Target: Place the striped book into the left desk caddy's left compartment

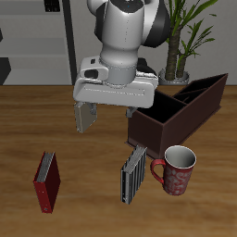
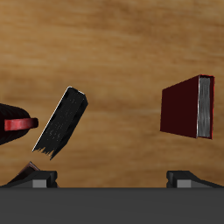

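Note:
The striped book (image 1: 134,173) stands upright near the table's front edge, right beside the mug; in the wrist view the striped book (image 2: 61,122) looks dark and tilted. The left desk caddy (image 1: 181,107), a long maroon box with a black inside, lies farther back, behind the mug. My gripper (image 1: 109,118) hangs above the table, behind the book and beside the caddy's near end. It is open with nothing between its fingertips (image 2: 39,179). In the wrist view the gripper (image 2: 114,179) shows only its two tips, wide apart.
A red mug (image 1: 176,169) stands close to the striped book, and its handle (image 2: 17,123) shows at the wrist view's edge. A red book (image 1: 47,180) (image 2: 188,107) stands apart nearer the front edge. A potted plant (image 1: 180,42) is behind the caddy.

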Controlling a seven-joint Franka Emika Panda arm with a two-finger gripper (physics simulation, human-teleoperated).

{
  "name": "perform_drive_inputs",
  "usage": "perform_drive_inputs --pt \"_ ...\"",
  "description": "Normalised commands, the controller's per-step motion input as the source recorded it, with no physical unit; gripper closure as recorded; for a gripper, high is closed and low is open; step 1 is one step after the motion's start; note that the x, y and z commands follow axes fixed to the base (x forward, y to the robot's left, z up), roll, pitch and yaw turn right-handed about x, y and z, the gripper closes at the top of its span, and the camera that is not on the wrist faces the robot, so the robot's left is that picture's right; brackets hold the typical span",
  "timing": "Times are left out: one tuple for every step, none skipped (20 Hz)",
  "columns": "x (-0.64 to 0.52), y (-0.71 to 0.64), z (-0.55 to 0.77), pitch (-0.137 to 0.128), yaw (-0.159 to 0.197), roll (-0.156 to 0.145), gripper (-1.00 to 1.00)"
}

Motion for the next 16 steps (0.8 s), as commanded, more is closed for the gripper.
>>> perform_drive_inputs --pt "0.33 0.25 -0.35 0.012 -0.063 0.052 -1.00" --pt "0.31 0.17 -0.37 0.031 -0.119 -0.070 -1.00" --pt "0.28 0.36 -0.36 0.020 -0.019 0.074 -1.00" --pt "0.00 0.00 0.00 0.000 0.000 0.000 -1.00" --pt "0.62 0.29 -0.84 0.029 -0.068 -0.047 -1.00" --pt "-0.05 0.07 -0.01 0.000 0.000 0.000 -1.00" --pt "0.28 0.31 -0.48 0.072 -0.047 0.068 -1.00" --pt "0.26 0.05 -0.39 0.006 0.006 -0.041 -1.00" --pt "0.27 0.14 -0.50 0.034 -0.119 -0.042 -1.00" --pt "0.20 0.27 -0.41 0.038 -0.015 0.078 -1.00" --pt "0.17 0.07 -0.38 -0.010 0.020 -0.045 -1.00" --pt "0.25 0.16 -0.44 0.060 -0.063 0.000 -1.00" --pt "0.20 0.12 -0.41 0.070 0.001 0.049 -1.00" --pt "0.16 -0.03 -0.36 0.011 -0.074 -0.051 -1.00" --pt "0.10 0.22 -0.32 0.000 0.033 0.060 -1.00" --pt "0.08 0.16 -0.34 0.045 -0.002 0.034 -1.00"
